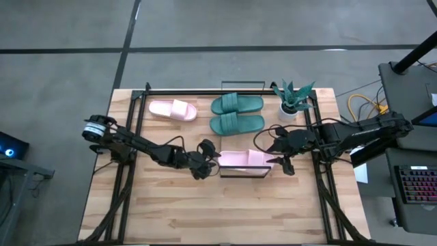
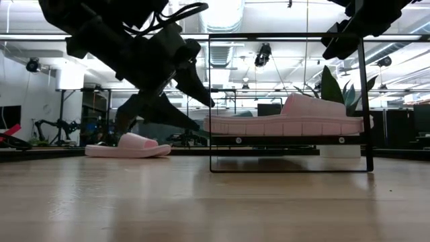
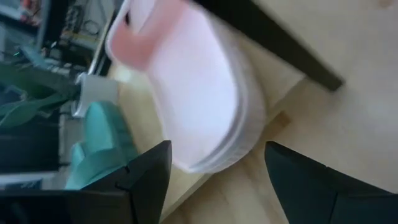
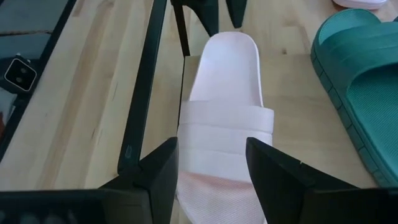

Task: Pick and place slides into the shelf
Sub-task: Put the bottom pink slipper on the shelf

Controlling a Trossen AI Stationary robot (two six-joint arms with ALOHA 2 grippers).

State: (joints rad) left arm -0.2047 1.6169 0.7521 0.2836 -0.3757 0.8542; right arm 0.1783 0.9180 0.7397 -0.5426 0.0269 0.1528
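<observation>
Resting on the shelf [image 1: 240,169] plank near the desk's middle, one pink slide [image 1: 240,159] lies lengthwise with a tool at each end. At its nine-o'clock end the left tool [image 1: 210,156] has fingers spread wide around the rounded end without touching it, as its wrist view shows; at three o'clock the right tool [image 1: 281,155] is also wide, fingers flanking the strap end. To finish well, I judge each tool should back straight out along the slide's length, lifting little, so nothing nudges the foam off the narrow plank. Black wire posts stand close on the six-o'clock side of the slide, leaving a tight sideways margin there. Outward, the other pink slide [image 1: 173,110] at eleven o'clock and the teal pair [image 1: 237,114] at twelve lie apart, with open desk [image 1: 205,212] toward six o'clock. A potted plant [image 1: 292,101] crowds one o'clock.
</observation>
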